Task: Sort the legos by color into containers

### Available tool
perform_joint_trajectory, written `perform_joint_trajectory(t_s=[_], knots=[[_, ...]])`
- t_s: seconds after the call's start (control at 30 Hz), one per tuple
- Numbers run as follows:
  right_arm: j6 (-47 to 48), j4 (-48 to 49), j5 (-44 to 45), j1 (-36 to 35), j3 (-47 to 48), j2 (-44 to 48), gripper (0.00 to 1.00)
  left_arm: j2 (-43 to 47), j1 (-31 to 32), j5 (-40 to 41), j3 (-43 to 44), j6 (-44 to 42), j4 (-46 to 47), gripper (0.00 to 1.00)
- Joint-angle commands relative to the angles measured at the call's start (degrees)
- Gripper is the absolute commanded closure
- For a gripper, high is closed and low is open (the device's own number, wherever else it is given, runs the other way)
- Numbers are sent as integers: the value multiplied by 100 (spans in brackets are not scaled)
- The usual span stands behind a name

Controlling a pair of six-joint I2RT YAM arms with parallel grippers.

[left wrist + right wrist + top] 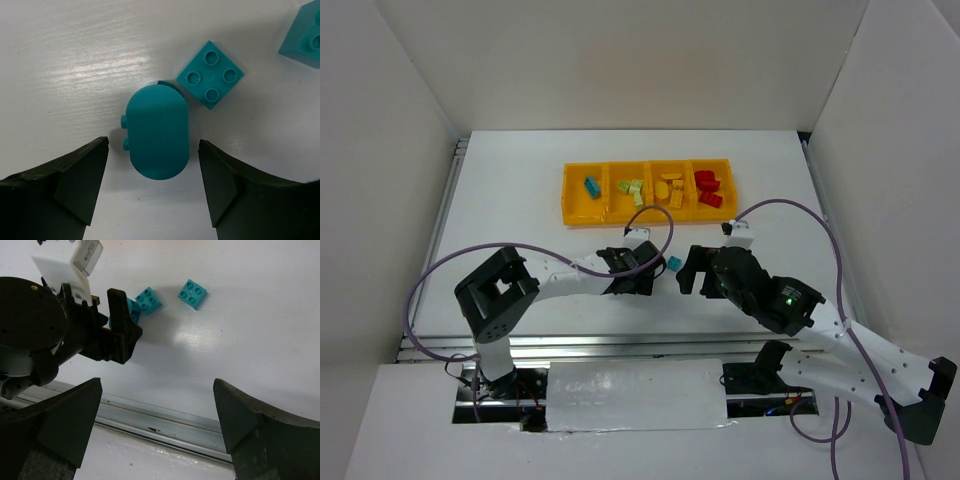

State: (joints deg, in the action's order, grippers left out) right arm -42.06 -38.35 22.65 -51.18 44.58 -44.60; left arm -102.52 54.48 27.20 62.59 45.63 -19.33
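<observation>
The left gripper [152, 150] is spread. Between its two dark fingers [75, 175] lies one rounded blue brick [157, 132] on its side, studs to the left, with a gap to each finger. Just beside it, at its upper right, sits one square blue brick [210, 75] with four studs up. A third blue brick [305, 37] is cut by the upper right corner of the frame, so three blue bricks are on the white table [520, 200]. The right gripper [157, 385] is also wide apart and holds nothing; it hangs over the table and looks toward the left gripper. In the top view the left arm [570, 280] stretches low from the lower left toward the centre, the right arm [865, 350] comes in from the lower right, and the two grippers face each other near the middle. Farther up stands one yellow tray [620, 221] with four compartments in a row. From left to right they hold one blue brick [591, 186], about three green bricks [631, 188], about four yellow bricks [670, 188] and about three red bricks [708, 188].
</observation>
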Motion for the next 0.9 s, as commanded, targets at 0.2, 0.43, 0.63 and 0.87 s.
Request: perform_joint_trajectory(t_s=[0.2,0.43,0.63,0.87], knots=[[119,64,55,-6,16,109,0,-49,-25,330,96,52,228,34],[155,47,55,-6,77,83,0,222,-122,435,-141,-54,342,84],[181,90,55,-6,86,57,0,1161,-209,935,-510,-45,141,100],[181,187,2,-6,42,-22,0,1832,-1175,894,-449,-579,147,98]])
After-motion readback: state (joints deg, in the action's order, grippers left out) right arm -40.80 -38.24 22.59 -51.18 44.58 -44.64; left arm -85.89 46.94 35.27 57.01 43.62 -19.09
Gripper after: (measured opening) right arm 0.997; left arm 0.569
